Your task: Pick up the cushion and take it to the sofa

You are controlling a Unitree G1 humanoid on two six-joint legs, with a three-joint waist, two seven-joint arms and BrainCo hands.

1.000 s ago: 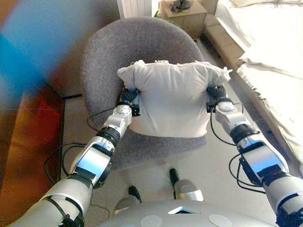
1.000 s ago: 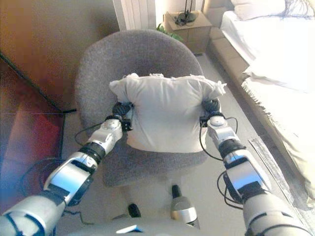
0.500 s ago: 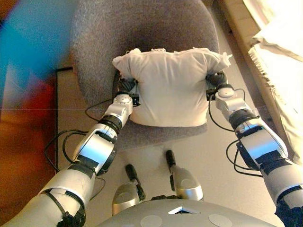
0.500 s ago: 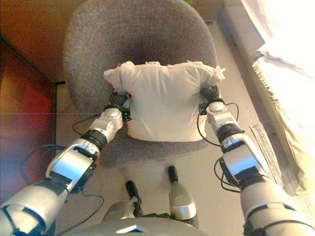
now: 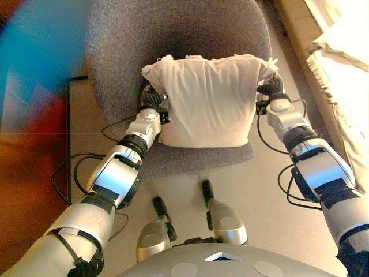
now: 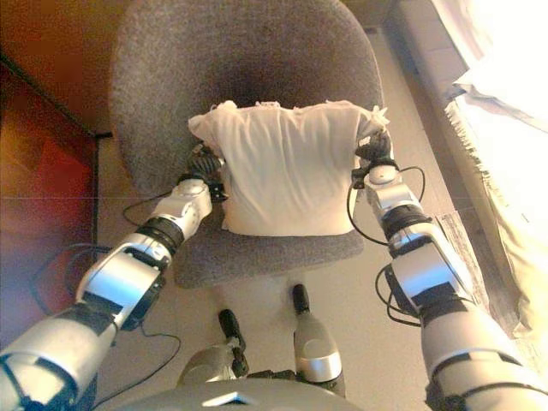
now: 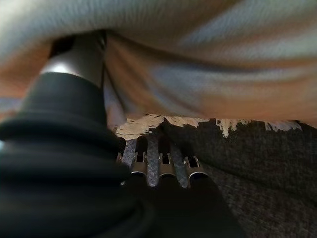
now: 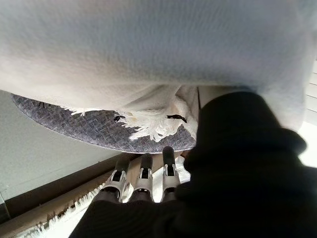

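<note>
A cream cushion (image 5: pixel 207 101) with fringed corners is held between my two hands, just above the seat of a grey upholstered chair (image 5: pixel 124 46). My left hand (image 5: pixel 151 99) presses on its left side and my right hand (image 5: pixel 270 88) on its right side. In the left wrist view, straight fingers (image 7: pixel 153 158) reach under the cushion (image 7: pixel 198 59) and the thumb lies against it. In the right wrist view, straight fingers (image 8: pixel 143 173) lie below the cushion (image 8: pixel 148 54), over the chair's seat edge (image 8: pixel 74 124).
A sofa or bed with a white fringed cover (image 5: pixel 346 75) runs along the right side. A dark wooden wall or cabinet (image 6: pixel 43 171) stands on the left. Pale floor (image 5: pixel 265 190) lies between the chair and me.
The camera has tilted down since a second ago. The cushion and both hands have moved slightly up the picture. Both hands have spread their fingers.
</note>
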